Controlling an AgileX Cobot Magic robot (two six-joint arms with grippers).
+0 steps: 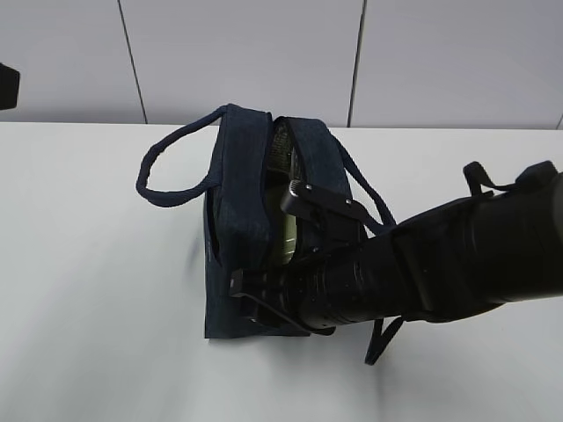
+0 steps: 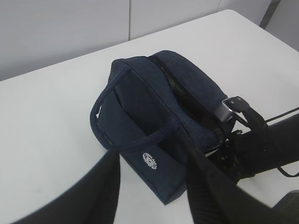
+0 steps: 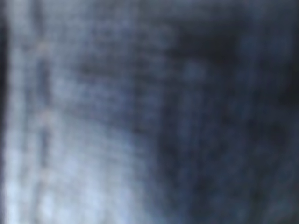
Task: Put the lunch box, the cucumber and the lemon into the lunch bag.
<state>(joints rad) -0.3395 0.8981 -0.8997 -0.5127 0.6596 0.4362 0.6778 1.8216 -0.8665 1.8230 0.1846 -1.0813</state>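
Observation:
The navy lunch bag (image 1: 237,202) stands on the white table with its top zipper open; it also shows in the left wrist view (image 2: 154,107), white logo facing me. A sage-green surface (image 1: 286,239), seemingly the lunch box, shows inside the opening. My right gripper (image 1: 299,264) reaches from the right to the bag's near lower end, outside the opening. Its jaws are hidden, and the right wrist view shows only blurred navy fabric (image 3: 149,112). My left gripper (image 2: 149,151) is open and empty, held high above the table, well away from the bag. The cucumber and lemon are hidden.
The bag's loop handles hang out to the left (image 1: 167,171) and to the right (image 1: 374,207). The right arm (image 1: 457,255) crosses the table's right half. A grey panelled wall (image 1: 264,53) stands behind the table.

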